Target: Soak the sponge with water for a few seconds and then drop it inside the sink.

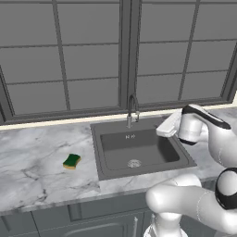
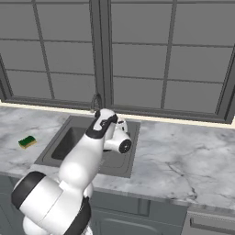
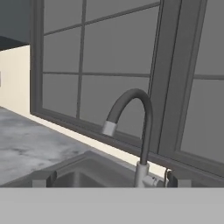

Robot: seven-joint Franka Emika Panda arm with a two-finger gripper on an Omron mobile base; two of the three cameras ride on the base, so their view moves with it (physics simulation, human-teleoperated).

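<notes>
The sponge [image 1: 71, 161], green over yellow, lies flat on the marble counter left of the sink [image 1: 152, 155], and appears again at the far left as the sponge [image 2: 27, 142]. The sink is a dark grey basin with a round drain and a curved faucet [image 1: 133, 111]. My gripper [image 1: 163, 128] hovers above the basin's right rear part, well right of the sponge, and faces the faucet [image 3: 144, 122]. In the hand view the gripper [image 3: 110, 179] is open, its fingertips [image 3: 43, 178] far apart with nothing between them. Water is out of view; the spout looks dry.
A large grey-framed window [image 1: 92, 55] runs behind the counter, its sill just behind the faucet. Marble counter [image 1: 32, 171] extends left of the sink, and more counter [image 2: 183, 160] lies to its right. Dark cabinet fronts [image 1: 92, 217] sit below.
</notes>
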